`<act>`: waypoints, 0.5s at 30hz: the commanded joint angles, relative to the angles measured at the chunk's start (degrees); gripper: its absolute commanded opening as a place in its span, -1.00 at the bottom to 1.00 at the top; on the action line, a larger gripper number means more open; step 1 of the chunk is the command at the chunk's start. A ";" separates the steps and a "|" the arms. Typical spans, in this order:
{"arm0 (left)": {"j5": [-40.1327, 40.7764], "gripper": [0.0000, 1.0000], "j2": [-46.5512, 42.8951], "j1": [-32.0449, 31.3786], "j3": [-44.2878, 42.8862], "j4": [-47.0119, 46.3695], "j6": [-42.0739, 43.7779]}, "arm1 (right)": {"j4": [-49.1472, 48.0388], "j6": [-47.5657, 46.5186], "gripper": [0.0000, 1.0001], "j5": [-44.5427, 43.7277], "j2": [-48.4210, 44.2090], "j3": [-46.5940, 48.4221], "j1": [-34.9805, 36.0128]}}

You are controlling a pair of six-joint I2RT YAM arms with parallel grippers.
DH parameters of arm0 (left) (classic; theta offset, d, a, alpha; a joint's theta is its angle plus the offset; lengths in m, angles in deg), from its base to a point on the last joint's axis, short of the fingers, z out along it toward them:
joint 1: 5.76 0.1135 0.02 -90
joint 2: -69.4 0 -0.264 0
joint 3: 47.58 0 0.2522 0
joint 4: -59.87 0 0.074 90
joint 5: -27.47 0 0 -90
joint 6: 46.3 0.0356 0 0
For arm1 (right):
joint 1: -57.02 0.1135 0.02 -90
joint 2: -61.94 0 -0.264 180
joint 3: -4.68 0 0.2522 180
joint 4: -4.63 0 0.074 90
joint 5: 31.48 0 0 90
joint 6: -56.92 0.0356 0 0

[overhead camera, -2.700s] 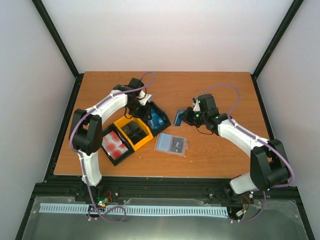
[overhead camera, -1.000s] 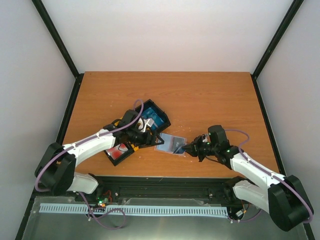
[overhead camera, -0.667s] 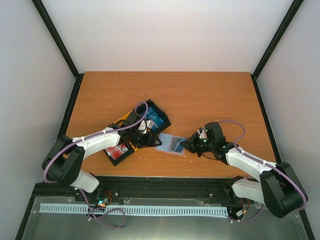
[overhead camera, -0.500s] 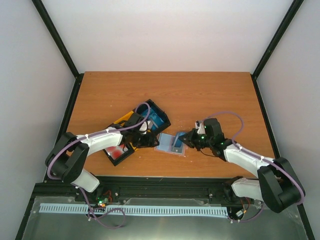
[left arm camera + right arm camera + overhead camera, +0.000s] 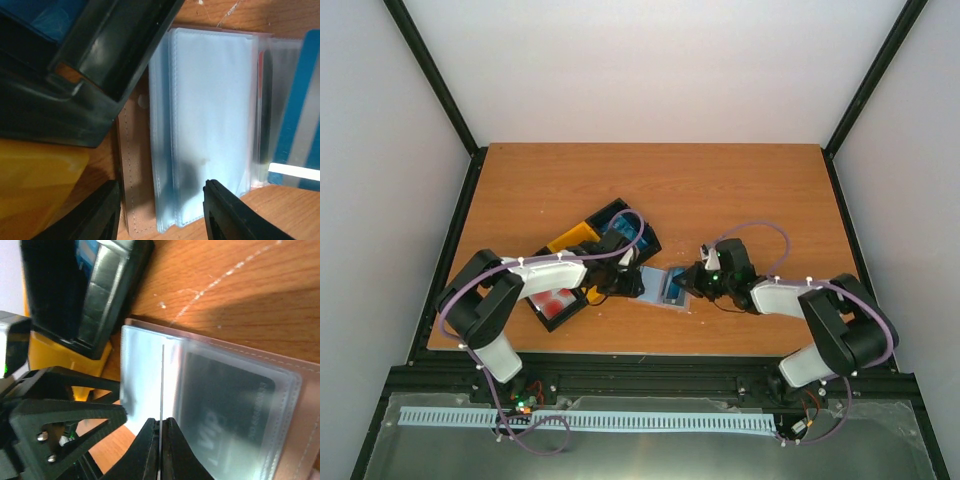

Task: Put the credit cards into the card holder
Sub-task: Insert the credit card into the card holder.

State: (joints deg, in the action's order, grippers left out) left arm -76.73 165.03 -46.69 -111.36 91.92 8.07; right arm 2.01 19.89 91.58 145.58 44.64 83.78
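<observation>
The left arm (image 5: 545,270) and right arm (image 5: 785,297) stretch low toward the middle, wrists nearly meeting. The left claw (image 5: 160,212) hangs with fingers spread; the right claw (image 5: 161,437) pinches a thin card (image 5: 162,380) edge-on.

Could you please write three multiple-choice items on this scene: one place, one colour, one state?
1. Where is the card holder? A in the yellow bin; B flat on the table; C at the table's far edge.
2. What colour is the card in the right gripper? A red; B green; C blue.
3. How is the card holder? A open; B snapped shut; C standing on edge.
Answers: B, wood shows around it; C, its blue face shows; A, its clear pockets lie exposed.
</observation>
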 commanded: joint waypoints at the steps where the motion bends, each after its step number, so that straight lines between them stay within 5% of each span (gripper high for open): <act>1: 4.20 -0.09 1.30 -0.20 -2.06 2.57 0.04 | -4.76 -2.01 -0.94 0.16 4.70 0.15 0.33; 15: 2.61 -0.56 3.17 -0.20 -1.51 2.64 0.39 | -17.35 4.66 -0.94 4.47 12.43 -1.72 0.47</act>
State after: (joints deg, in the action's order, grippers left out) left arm -74.36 165.97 -46.75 -112.28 94.04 8.26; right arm -8.54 21.33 93.87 155.70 44.40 83.65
